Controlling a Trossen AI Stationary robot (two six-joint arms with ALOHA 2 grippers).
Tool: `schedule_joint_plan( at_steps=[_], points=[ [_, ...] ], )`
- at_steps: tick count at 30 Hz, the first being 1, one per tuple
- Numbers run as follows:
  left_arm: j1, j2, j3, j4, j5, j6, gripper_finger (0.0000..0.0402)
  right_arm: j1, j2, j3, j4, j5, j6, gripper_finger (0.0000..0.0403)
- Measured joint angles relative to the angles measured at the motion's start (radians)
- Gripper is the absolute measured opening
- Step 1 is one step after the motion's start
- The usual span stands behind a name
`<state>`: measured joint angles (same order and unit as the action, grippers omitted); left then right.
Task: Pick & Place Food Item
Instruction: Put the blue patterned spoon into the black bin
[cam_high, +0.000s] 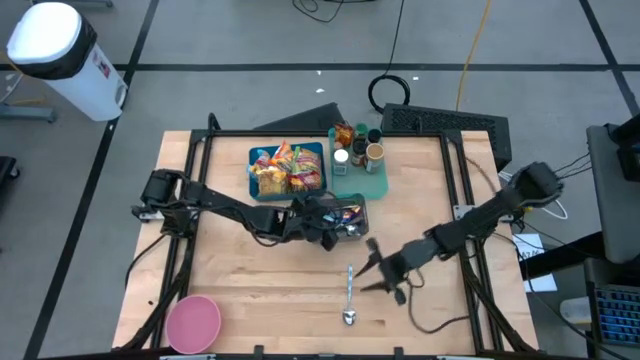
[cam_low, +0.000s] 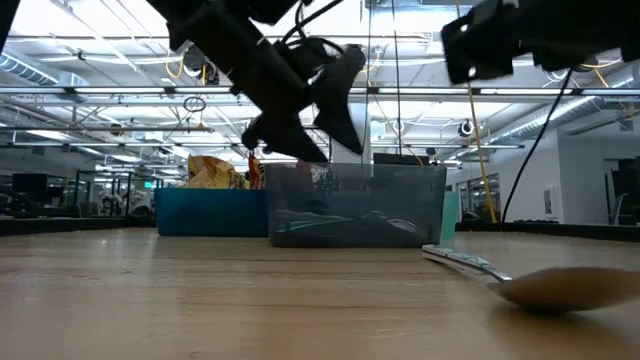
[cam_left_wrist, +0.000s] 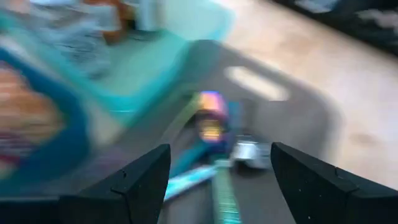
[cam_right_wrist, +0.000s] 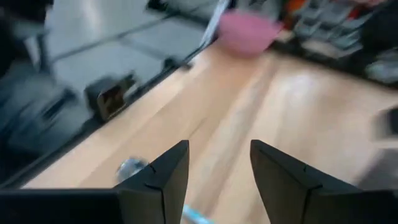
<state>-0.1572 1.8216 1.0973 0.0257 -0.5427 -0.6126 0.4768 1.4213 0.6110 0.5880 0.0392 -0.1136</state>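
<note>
A clear grey bin (cam_high: 347, 218) near the table's middle holds utensils with coloured handles (cam_left_wrist: 211, 118). My left gripper (cam_high: 333, 228) hangs open just above this bin, fingers above the utensils without touching them; it also shows in the left wrist view (cam_left_wrist: 221, 168) and the low view (cam_low: 315, 130). My right gripper (cam_high: 373, 270) is open and empty just right of a metal spoon (cam_high: 349, 295) that lies flat on the table. In the right wrist view the gripper (cam_right_wrist: 219, 162) stands above the wood, with the spoon's bowl (cam_right_wrist: 130, 167) to one side.
A blue bin of snack packets (cam_high: 288, 170) and a teal tray of bottles (cam_high: 360, 158) stand behind the grey bin. A pink bowl (cam_high: 193, 322) sits at the near left corner. Bare wood lies between the bowl and the spoon.
</note>
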Motion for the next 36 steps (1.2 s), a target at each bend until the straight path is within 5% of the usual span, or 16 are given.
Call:
schedule_joint_plan(
  at_steps=[5,9,16,22,31,36],
  points=[
    [0.012,-0.068,0.000,0.094,0.225,-0.060,0.0284,-0.007,0.198,0.100,-0.075,-0.052,-0.031,0.0168],
    [0.009,-0.123,0.000,0.167,0.301,-0.024,0.0278,-0.026,0.308,0.151,-0.125,-0.044,-0.085,0.0161],
    [-0.013,-0.172,0.000,0.208,0.309,0.048,0.0282,-0.089,0.374,0.187,-0.313,-0.047,-0.110,0.0149],
    [-0.017,-0.172,0.000,0.184,0.308,0.082,0.0283,-0.111,0.355,0.186,-0.511,-0.042,0.039,0.0133],
    [-0.007,-0.172,0.000,0.156,0.307,0.105,0.0283,-0.078,0.354,0.184,-0.589,-0.026,0.181,0.0023],
    [-0.005,-0.172,0.000,0.158,0.307,0.141,0.0283,-0.045,0.279,0.183,-0.626,0.013,0.180,0.0015]
  ],
)
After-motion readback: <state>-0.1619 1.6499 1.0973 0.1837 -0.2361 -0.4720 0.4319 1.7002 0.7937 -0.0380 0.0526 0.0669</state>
